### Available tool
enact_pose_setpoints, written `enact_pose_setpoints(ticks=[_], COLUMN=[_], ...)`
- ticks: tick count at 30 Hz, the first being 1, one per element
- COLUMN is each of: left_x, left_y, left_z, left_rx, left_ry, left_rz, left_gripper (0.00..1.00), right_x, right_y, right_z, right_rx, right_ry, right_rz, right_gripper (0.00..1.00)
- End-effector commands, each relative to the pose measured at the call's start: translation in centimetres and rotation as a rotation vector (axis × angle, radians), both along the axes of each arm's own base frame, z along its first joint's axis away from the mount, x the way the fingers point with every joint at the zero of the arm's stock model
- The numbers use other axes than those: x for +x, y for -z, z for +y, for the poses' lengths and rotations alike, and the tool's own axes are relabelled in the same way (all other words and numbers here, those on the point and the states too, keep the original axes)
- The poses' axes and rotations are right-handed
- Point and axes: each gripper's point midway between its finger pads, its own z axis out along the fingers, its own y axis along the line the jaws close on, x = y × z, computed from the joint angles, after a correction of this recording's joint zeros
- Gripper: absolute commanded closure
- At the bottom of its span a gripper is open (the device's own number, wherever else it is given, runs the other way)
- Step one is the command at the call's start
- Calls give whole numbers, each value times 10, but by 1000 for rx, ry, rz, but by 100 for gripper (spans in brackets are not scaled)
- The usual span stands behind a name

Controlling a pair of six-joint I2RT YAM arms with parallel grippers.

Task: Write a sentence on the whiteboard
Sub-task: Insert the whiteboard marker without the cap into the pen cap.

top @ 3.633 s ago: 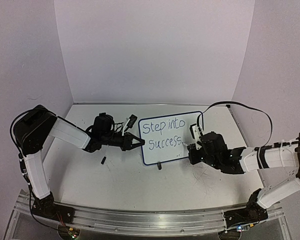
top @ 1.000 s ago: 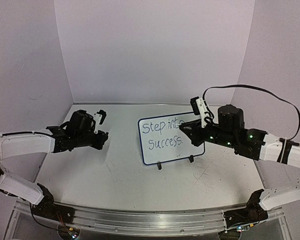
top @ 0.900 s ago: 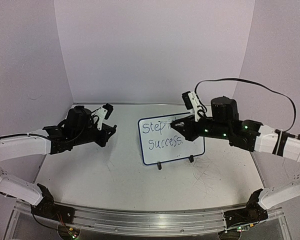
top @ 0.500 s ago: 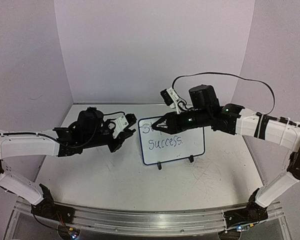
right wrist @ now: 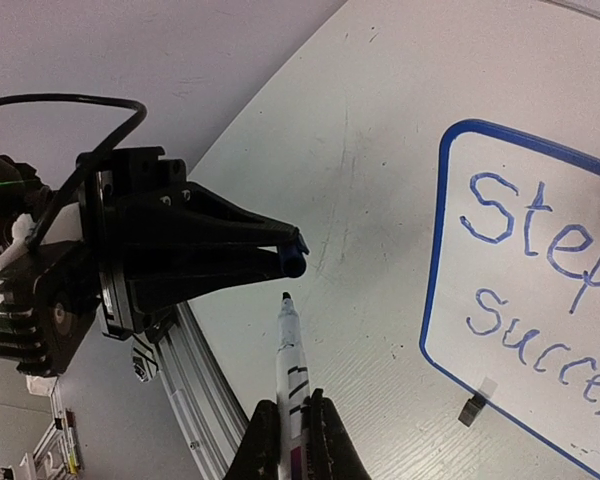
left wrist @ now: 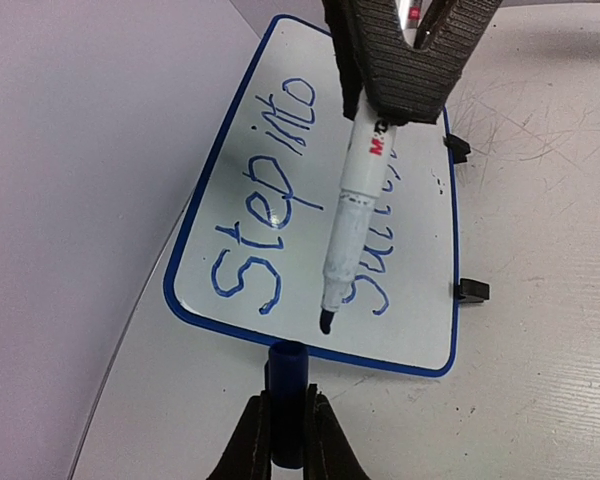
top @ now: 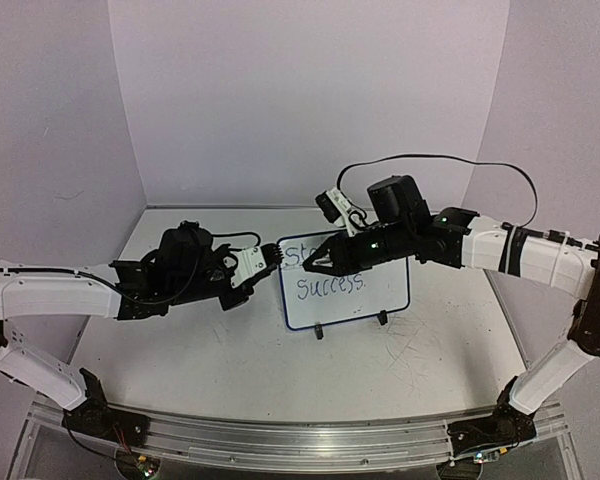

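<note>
Both jaws are pinched tight, my left gripper (left wrist: 285,432) on the blue cap (left wrist: 286,372) and my right gripper (right wrist: 292,425) on the marker (right wrist: 289,345), just beside the whiteboard (top: 385,290) with its sentence (top: 330,286) complete, so I should line up the tip and the cap mouth slowly before pushing.

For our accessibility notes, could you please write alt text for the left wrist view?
An uncapped marker, held in the right claw, points its tip toward a blue cap gripped in the left claw. Behind them, the sentence on the blue-framed whiteboard starts "Step into"; the marker partly hides its second line.
</note>
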Motion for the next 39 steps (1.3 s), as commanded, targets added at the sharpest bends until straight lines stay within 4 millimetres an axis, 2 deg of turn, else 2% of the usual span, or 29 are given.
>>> enact_pose_setpoints(ticks=[1,8,30,39], left_x=[0,-6,-5,-9], left_y=[-6,-3,-7,-7], left_z=[-2,-6,-5,-9], left_rx=[-2,5,-1,-5], left_ry=[4,23,12,37], left_rz=[-45,-44,-53,-47], left_gripper=[96,97,98,98], right_x=[7,8,2,7], right_y=[-21,-21,1,4], right_z=[5,8,12,16], right_rx=[35,36,11,6], right_ry=[14,9,-25,-25], right_rz=[-40,-36,19,17], right_gripper=[100,100,100,100])
